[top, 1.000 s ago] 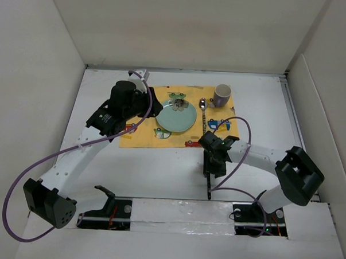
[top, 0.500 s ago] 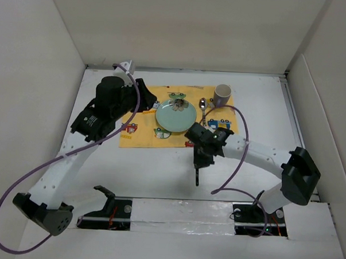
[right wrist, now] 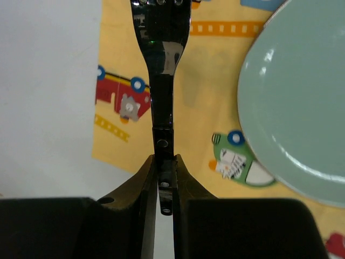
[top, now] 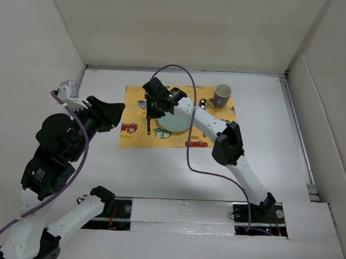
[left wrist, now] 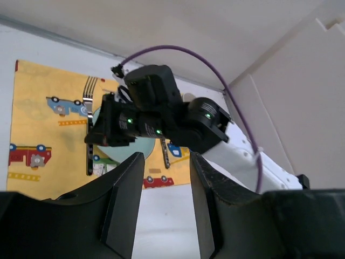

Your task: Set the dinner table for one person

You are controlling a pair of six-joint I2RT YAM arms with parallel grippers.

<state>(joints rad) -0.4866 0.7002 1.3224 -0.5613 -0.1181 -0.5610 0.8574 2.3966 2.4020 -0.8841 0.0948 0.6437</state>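
Observation:
My right gripper (top: 152, 108) is shut on the black handle of a silver fork (top: 147, 126). It holds the fork over the left part of the yellow car-print mat (top: 132, 136), just left of the pale green plate (top: 176, 124). In the right wrist view the fork (right wrist: 161, 48) runs straight out from the gripper (right wrist: 164, 167), with the plate (right wrist: 302, 108) on its right. I cannot tell whether the fork touches the mat. My left gripper (top: 116, 111) is open and empty, off the mat's left edge above the white dinner table (top: 160, 169). In the left wrist view the gripper (left wrist: 166, 178) faces the right gripper (left wrist: 145, 124).
A grey mug (top: 222, 95) stands on the mat's far right corner, with a spoon (top: 202, 103) beside it. The spoon's black handle (left wrist: 164, 154) lies on the mat right of the plate. White walls (top: 37, 72) enclose the table on three sides.
My right arm has swung from the near middle of the table across the plate to the mat's left side, carrying the fork. My left arm has pulled back from the mat to the left.

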